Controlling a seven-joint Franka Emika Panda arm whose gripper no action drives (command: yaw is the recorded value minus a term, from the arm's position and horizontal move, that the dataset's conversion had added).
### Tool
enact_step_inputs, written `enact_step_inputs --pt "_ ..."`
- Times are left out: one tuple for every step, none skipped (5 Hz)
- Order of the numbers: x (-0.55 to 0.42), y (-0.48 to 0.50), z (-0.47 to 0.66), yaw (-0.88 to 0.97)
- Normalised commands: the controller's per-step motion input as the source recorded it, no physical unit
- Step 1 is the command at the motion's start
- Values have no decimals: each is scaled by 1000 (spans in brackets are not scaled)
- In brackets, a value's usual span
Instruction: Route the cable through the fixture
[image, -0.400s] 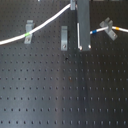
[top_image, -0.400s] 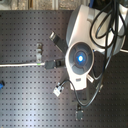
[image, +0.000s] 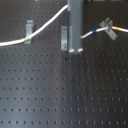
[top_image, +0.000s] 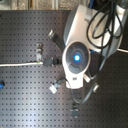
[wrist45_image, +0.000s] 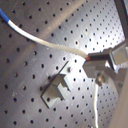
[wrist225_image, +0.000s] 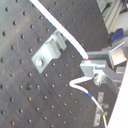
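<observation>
The white cable (image: 45, 25) runs from the first exterior view's left edge up to my gripper (image: 76, 49), then on to the right with blue and yellow bands. Its green band lies at the left clip (image: 29, 31). The fixture (image: 64, 39), an upright grey post with a low screw hole, stands just left of the gripper; the cable passes behind and above it, not through it. Both wrist views show the gripper (wrist45_image: 90, 59) (wrist225_image: 86, 61) shut on the cable (wrist45_image: 50, 45) (wrist225_image: 60, 27), with the fixture (wrist225_image: 50, 47) close by. In the second exterior view the arm hides the gripper.
A diagonal splayed grey clip (image: 106, 24) holds the cable at the first exterior view's right. The black perforated board (image: 60, 95) spreads below. The arm's white body and black hoses (top_image: 80, 50) fill the second exterior view; the cable (top_image: 20, 64) enters from the left.
The gripper has edged slightly to the first exterior view's left, closer to the fixture, with the cable still held. The clips have not moved.
</observation>
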Motion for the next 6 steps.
enact_step_inputs --pt "-161 -5 317 757" --pt "1 -52 480 694" --pt "-74 -317 529 480" --pt "-335 -285 174 294" --pt "-16 6 0 0" --pt "-78 222 33 -274"
